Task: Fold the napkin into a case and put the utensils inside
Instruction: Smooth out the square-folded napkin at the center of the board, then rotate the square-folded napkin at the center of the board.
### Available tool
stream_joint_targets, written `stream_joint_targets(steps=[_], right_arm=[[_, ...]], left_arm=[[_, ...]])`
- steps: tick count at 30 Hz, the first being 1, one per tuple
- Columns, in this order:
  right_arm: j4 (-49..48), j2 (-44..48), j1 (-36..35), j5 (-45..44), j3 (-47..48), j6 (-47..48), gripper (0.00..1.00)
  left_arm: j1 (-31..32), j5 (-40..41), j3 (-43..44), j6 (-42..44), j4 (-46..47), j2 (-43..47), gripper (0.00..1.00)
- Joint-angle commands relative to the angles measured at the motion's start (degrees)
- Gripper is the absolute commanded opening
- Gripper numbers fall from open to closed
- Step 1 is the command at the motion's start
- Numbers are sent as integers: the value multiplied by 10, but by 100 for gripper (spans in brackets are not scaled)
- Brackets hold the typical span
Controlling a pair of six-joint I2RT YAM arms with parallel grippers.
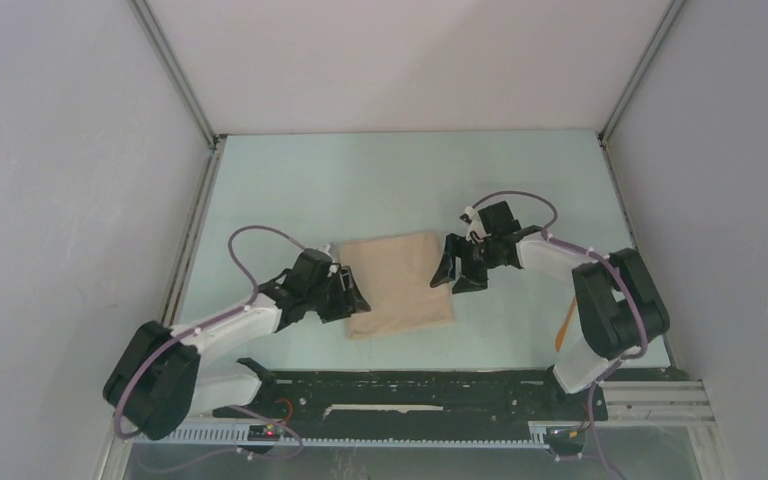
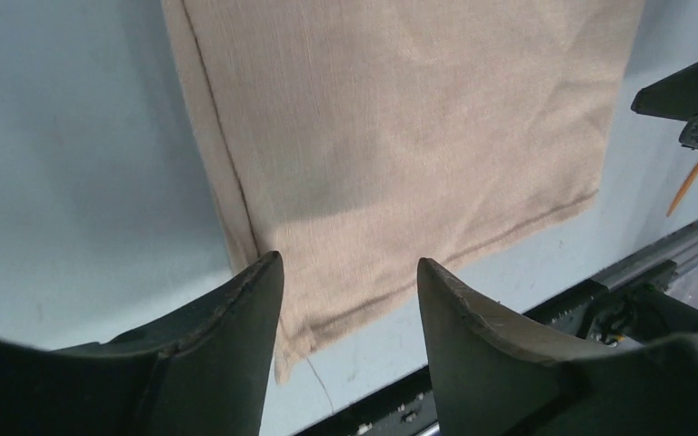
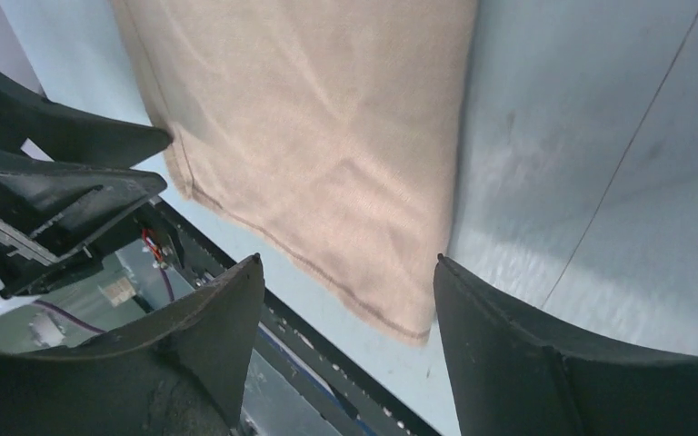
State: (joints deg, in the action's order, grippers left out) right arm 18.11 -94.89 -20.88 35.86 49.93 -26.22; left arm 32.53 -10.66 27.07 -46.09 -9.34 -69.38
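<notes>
We see the napkin [image 1: 397, 283] flat mid-bench. Left hand [image 1: 352, 297] at its left edge, right hand [image 1: 449, 275] at its right edge, both wide, holding nothing. Utensils [image 1: 564, 324] near the bench's right edge.

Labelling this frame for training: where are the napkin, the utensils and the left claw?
napkin [image 1: 398, 283]: top view, centre of the cloth.
utensils [image 2: 689, 183]: left wrist view, mid-shaft of the left stick.
left claw [image 2: 350, 263]: left wrist view, midway between its fingertips.
</notes>
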Motion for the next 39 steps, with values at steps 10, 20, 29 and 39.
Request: stream_joint_targets(steps=[10,20,29,39], right_arm=[[46,138,1,-41,-105,-40,72],[0,78,-6,-16,-120,-26,55],[-31,36,-8,-1,-123,-28,44],[25,26,7,-50,-103,-27,11]], left_arm=[[-55,-41,40,-7,-137,217,65],[-72,-63,39,-3,-145,251,65],[-82,-74,48,5,-156,265,66],[-92,-82,65,12,-165,278,66]])
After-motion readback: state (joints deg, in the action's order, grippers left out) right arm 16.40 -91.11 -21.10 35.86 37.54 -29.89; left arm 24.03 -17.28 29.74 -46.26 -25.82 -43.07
